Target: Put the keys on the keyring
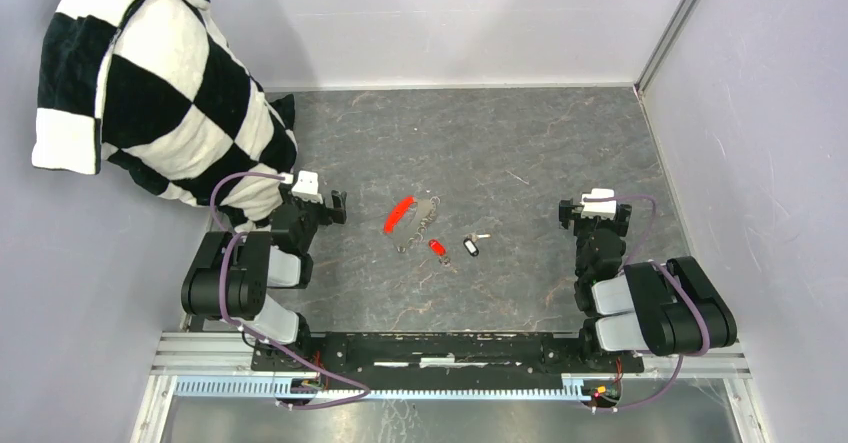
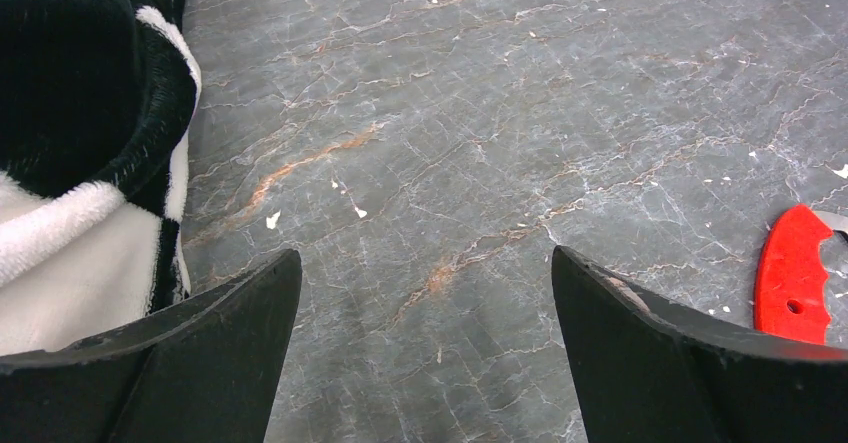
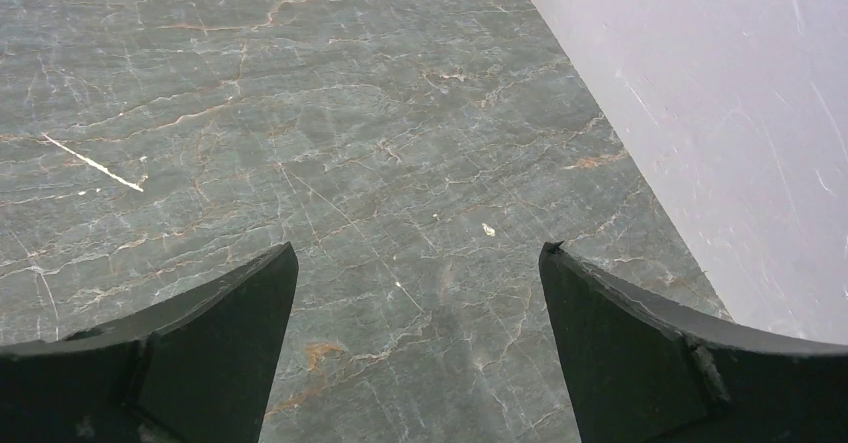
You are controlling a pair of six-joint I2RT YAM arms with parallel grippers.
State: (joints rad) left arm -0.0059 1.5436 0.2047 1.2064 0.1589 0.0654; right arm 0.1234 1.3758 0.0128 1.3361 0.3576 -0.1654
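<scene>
Keyring (image 1: 427,211) with red fob (image 1: 400,214) lies mid-frame on grey surface (image 1: 520,133). Red-headed key (image 1: 437,248) and black-headed key (image 1: 471,248) just below it, loose, unthreaded. Your left jaws and right jaws both wide, empty, flanking cluster; likely staged for two-arm pickup.

Wide-spread end effector (image 3: 419,251) over grey tabletop (image 3: 300,83)

obstacles: checkered blanket (image 1: 150,93), far left, just beside the left pincer (image 1: 325,203); wall (image 1: 760,113), near right of the right pincer (image 1: 592,213). free passage: bare table (image 1: 520,133), far centre.
</scene>
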